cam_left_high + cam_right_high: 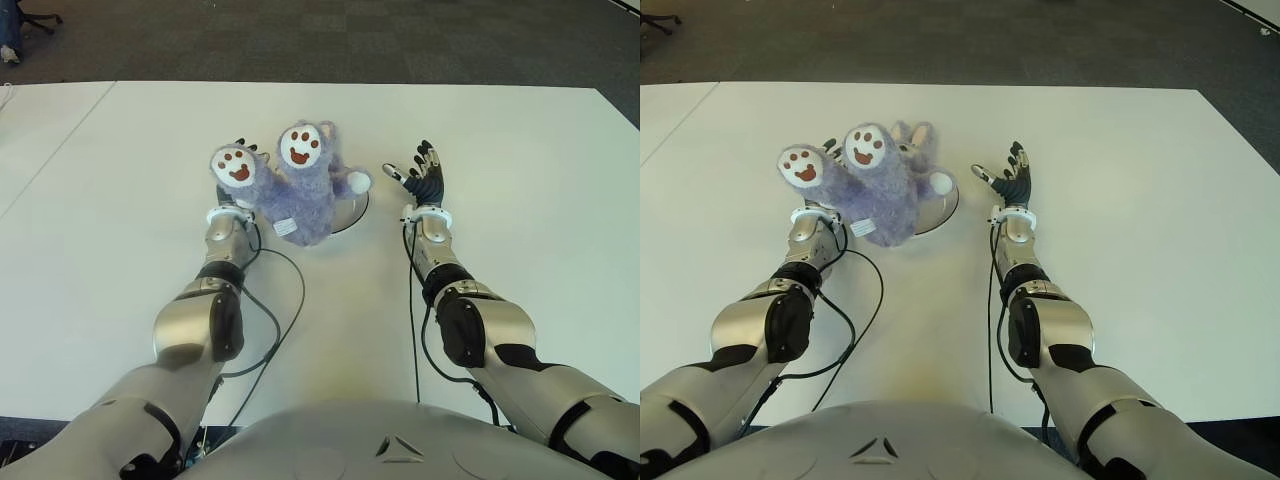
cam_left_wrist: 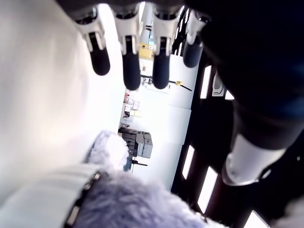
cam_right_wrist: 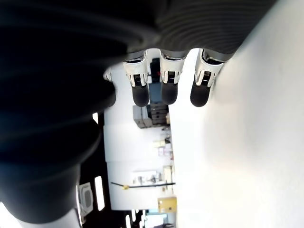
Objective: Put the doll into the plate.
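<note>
The doll [image 1: 296, 185] lies over the near-left part of the plate [image 1: 355, 212], a sliver of rim showing on its right. The left hand [image 1: 232, 205] sits right against the doll on the side away from the plate, fingers straight and spread, holding nothing (fur fills the edge of its wrist view). The right hand [image 1: 424, 180] shows to the right of the plate, well apart from the doll, palm up, fingers loosely open and empty. The doll's long axis runs from near-left up and away; both soles point at the camera, head on the far end.
</note>
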`<act>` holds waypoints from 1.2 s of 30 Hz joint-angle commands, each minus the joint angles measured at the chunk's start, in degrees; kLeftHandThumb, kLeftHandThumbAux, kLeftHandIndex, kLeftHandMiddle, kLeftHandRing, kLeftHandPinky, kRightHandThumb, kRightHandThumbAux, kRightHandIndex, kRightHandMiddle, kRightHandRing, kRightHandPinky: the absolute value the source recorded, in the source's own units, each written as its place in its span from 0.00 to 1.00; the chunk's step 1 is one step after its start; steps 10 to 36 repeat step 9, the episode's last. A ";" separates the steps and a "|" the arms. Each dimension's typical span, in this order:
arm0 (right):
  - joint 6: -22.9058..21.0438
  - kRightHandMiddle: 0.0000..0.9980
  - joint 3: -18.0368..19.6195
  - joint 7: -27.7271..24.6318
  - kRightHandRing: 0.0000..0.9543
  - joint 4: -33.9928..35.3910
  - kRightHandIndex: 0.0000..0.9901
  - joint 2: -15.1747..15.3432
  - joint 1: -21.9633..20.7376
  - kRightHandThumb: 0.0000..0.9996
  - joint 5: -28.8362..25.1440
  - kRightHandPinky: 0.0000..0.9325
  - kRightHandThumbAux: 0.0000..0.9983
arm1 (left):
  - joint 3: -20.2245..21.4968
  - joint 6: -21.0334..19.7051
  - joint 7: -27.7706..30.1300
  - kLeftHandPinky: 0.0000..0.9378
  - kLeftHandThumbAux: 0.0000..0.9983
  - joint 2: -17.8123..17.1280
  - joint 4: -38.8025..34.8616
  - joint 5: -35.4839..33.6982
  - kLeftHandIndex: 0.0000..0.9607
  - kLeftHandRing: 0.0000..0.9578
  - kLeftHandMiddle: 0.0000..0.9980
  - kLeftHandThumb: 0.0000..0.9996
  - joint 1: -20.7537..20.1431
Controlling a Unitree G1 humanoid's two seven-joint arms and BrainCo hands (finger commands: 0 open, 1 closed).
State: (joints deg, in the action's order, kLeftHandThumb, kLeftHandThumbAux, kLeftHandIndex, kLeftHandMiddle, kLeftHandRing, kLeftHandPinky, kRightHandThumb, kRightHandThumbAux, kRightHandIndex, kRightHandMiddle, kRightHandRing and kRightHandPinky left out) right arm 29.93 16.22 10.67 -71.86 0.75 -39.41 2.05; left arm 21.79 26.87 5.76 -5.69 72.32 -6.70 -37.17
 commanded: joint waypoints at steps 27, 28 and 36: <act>-8.70 0.06 0.34 1.37 0.05 -5.89 0.07 -1.24 8.82 0.00 -0.40 0.09 0.88 | 0.66 -7.28 -0.31 0.22 0.74 0.75 5.05 -0.39 0.14 0.21 0.20 0.08 6.83; -8.70 0.06 0.34 1.37 0.05 -5.89 0.07 -1.24 8.82 0.00 -0.40 0.09 0.88 | 0.66 -7.28 -0.31 0.22 0.74 0.75 5.05 -0.39 0.14 0.21 0.20 0.08 6.83; -8.70 0.06 0.34 1.37 0.05 -5.89 0.07 -1.24 8.82 0.00 -0.40 0.09 0.88 | 0.66 -7.28 -0.31 0.22 0.74 0.75 5.05 -0.39 0.14 0.21 0.20 0.08 6.83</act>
